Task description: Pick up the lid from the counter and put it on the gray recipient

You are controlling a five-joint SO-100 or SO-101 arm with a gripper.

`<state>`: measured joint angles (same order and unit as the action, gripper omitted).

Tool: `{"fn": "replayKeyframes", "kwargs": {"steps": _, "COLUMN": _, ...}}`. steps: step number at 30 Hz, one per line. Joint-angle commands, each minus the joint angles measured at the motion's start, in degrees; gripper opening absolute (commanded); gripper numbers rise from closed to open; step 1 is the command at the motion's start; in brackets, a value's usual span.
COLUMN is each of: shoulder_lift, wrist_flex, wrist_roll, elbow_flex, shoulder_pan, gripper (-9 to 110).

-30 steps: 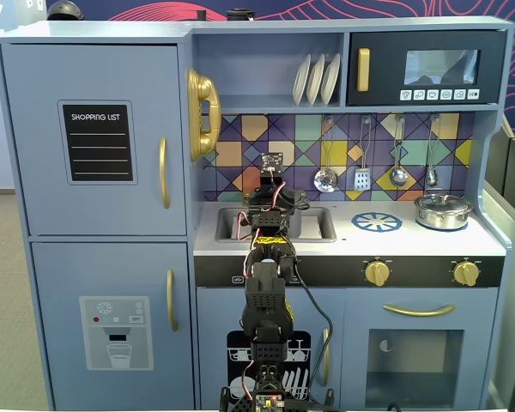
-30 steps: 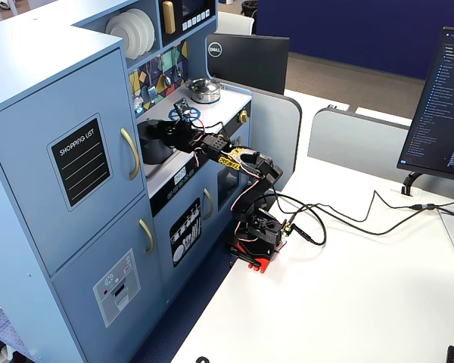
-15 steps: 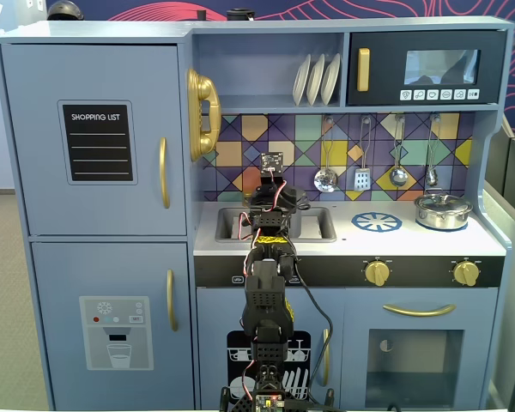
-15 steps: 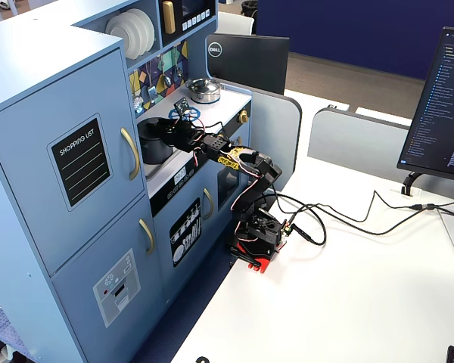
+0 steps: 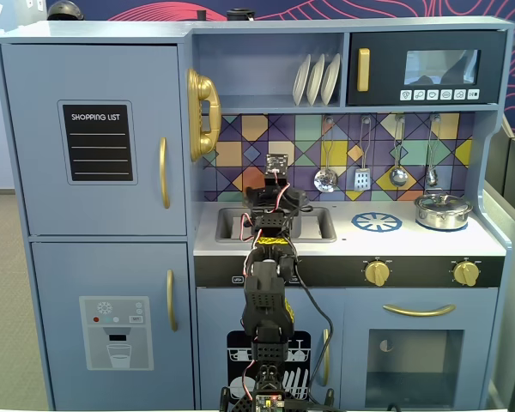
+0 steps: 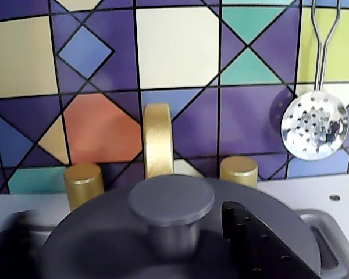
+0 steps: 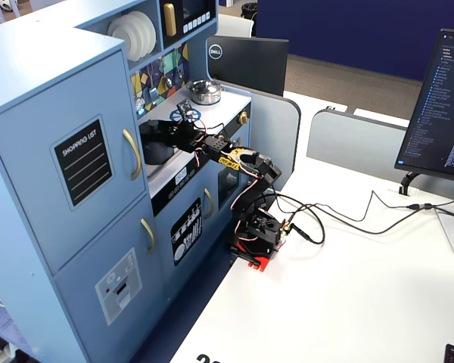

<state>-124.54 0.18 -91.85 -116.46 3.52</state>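
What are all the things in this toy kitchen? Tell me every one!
lid: 1, dark gray, with a round knob, close under the wrist camera at the sink.
gray pot: 1, dark gray, in the sink area.
steel pot: 1, shiny, with its lid on, right end of the counter.
burner mark: 1, blue and white, on the counter.
plates: 3, white, on the shelf.
hanging utensils: 4, silver, on the tiled wall.
faucet: 1, gold, behind the lid.
phone: 1, gold, beside the fridge door.
end effector: 1, black, over the sink; grip not clear.
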Motion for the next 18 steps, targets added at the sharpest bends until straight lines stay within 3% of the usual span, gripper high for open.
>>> {"fn": "replayKeyframes", "kwargs": {"steps": 1, "shoulder_lift": -8.26, "wrist_flex": 4.75, "wrist_roll": 0.44, "elbow_flex": 1.93, "shoulder_pan": 1.76, "gripper": 43}}
{"fn": "replayKeyframes", "kwargs": {"steps": 6, "shoulder_lift": -22.41, "wrist_flex": 24.35, "wrist_roll": 0.62, "elbow_flex": 5.71, "shoulder_pan": -1.41, "gripper": 36}}
{"fn": "replayKeyframes", "kwargs": {"steps": 12, "shoulder_lift": -36.74, "wrist_flex": 53.96, "wrist_roll": -2.11, "elbow_flex": 6.77, "shoulder_pan": -4.57, "gripper": 2}}
{"fn": "replayKeyframes", "kwargs": {"steps": 15, "shoulder_lift": -41.48, "wrist_flex": 63.90, "wrist_roll": -1.41, "elbow_flex": 1.23, "shoulder_pan": -6.68, "gripper": 0}}
{"fn": "replayKeyframes", "kwargs": {"steps": 18, "shoulder_lift": -44.74, "wrist_flex": 66.27, "wrist_roll": 0.62, "elbow_flex": -8.53, "shoulder_pan": -7.21, "gripper": 0}}
